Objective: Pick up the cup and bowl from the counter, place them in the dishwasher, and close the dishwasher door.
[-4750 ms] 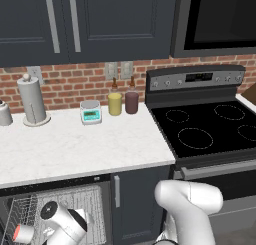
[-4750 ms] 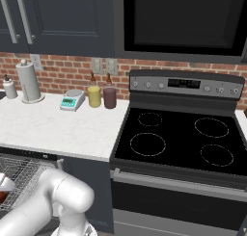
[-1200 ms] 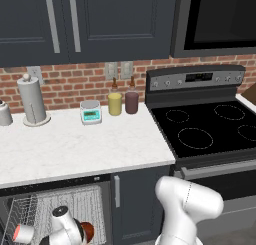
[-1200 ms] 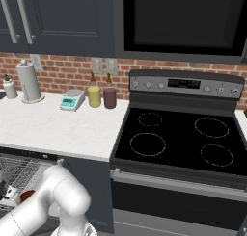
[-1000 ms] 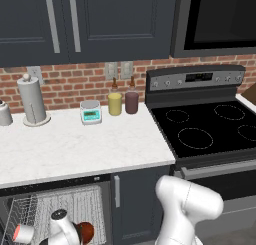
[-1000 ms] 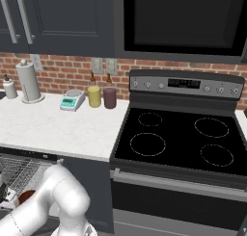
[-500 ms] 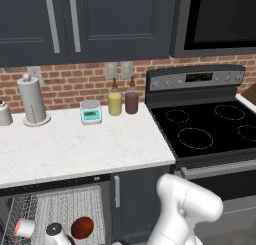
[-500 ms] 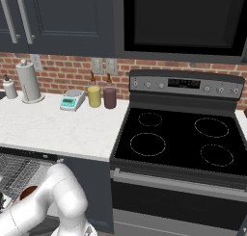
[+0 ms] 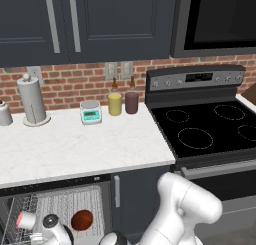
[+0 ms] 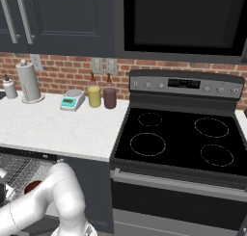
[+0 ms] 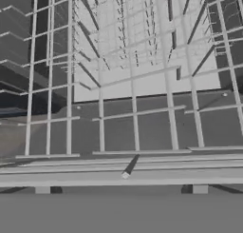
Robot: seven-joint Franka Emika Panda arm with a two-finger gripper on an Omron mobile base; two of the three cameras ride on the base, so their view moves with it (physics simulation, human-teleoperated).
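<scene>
Down in the open dishwasher, both dishes sit on the rack, so loading looks done.

Nearest the base, at about 7 o'clock in the left base view, the arm reaches low over the rack; the hand view looks straight onto the wire rack, with the fingers spread wide and holding nothing. On the rack the cup lies on its side at 8 o'clock, and the bowl rests just beside it toward 7 o'clock; the right base view catches the bowl behind the arm. Farther back, the tabletop carries neither. Closing the dishwasher door seems the step left: it calls for pushing the rack in, then lifting the door. That door lies below the frames, and the fingers themselves are hard to make out.
</scene>
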